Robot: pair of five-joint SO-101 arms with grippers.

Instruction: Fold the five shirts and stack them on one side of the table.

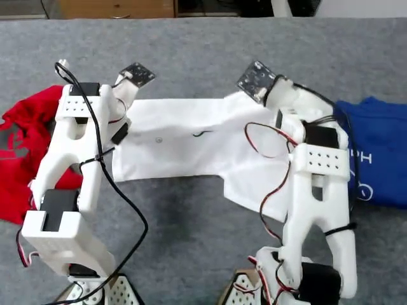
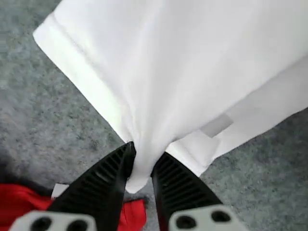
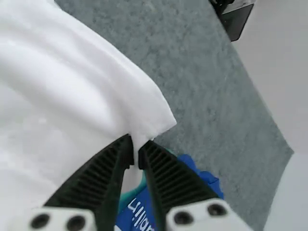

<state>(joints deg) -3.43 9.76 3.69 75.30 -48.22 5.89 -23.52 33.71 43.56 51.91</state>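
No full word legible anywhere.
- blue shirt: white lettering, partly hidden, fragment only. Few more letters in right wrist view, cut off too.
- red shirt: grey print, crumpled, unreadable.
- white shirt: small round mark, too small to read. Sewn tag, face blank.

the red shirt is cut off at 9 o'clock. the blue shirt is cut off at 3 o'clock.
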